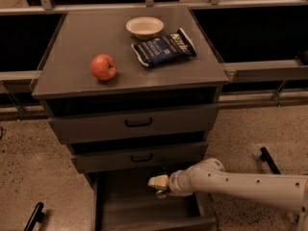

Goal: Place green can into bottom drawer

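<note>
The gripper (159,183) is being held over the open bottom drawer (139,213), just below the middle drawer (139,157). The green can (161,192) is seemingly being carried directly beneath it. The grip is closed.

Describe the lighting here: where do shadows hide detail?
Camera view: dim, warm light throughout; the cabinet top is evenly lit, the apple throwing a soft shadow; the open bottom drawer lies in deep shade, so the gripper over it shows no clear load.
</note>
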### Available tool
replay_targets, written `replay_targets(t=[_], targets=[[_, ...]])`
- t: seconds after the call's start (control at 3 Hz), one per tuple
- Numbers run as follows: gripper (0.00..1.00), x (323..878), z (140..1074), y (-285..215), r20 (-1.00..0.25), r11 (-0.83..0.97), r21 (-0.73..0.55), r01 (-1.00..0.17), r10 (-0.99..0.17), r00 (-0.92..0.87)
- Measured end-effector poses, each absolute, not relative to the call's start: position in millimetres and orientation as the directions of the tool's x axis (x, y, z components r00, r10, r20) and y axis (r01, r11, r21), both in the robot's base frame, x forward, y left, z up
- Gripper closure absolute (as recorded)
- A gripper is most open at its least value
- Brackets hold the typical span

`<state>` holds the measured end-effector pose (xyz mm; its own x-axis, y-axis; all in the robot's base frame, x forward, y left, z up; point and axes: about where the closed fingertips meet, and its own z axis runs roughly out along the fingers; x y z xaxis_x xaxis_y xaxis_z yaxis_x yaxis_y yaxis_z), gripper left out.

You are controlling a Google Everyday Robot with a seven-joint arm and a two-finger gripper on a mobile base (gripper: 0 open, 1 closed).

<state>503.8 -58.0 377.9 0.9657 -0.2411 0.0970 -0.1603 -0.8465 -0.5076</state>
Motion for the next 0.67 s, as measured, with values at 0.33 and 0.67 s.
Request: replay_targets(t=[0.33, 0.67], targets=[[1.0, 501, 318, -48, 0.031, -0.808, -0.565, -0.168, -0.224, 0.974], [1.0, 482, 247, -40, -0.035, -0.798, -0.579, -0.167, -0.181, 0.983]])
